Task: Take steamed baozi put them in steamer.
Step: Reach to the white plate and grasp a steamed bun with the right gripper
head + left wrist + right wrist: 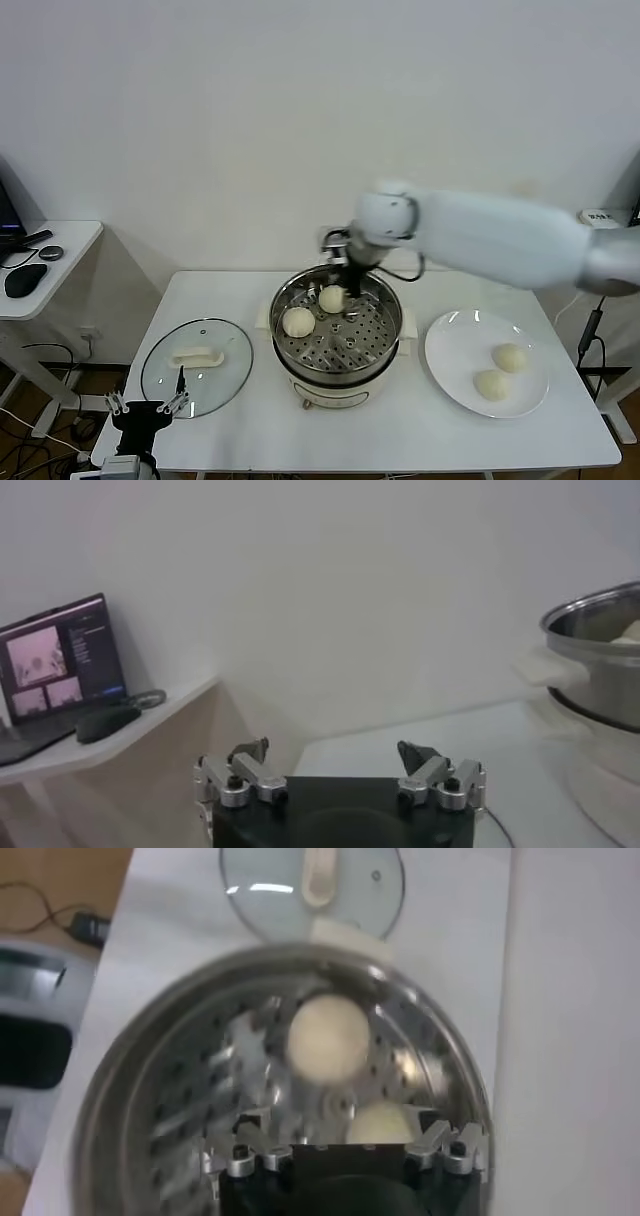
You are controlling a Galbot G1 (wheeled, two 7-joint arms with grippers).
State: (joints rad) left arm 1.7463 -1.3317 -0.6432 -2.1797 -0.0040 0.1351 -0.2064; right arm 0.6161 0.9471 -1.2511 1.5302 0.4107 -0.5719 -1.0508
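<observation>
The steamer (388, 352) stands mid-table, and its steel rim also shows in the right wrist view (120, 1058). One baozi (298, 321) lies on its perforated tray (327, 1038). A second baozi (331, 298) sits on the tray at the back, below the spread fingers of my right gripper (347, 288), close to one finger (432, 1136). The right gripper (340, 1140) is open, over the pot. Two more baozi (509, 357) (490, 384) lie on the white plate (452, 345) at the right. My left gripper (146, 405) is open and empty, parked at the table's front left corner.
A glass lid with a white handle (195, 365) lies flat left of the steamer, also in the right wrist view (312, 888). A side table (60, 245) with a laptop (60, 660) and a mouse stands at the far left. The wall is close behind.
</observation>
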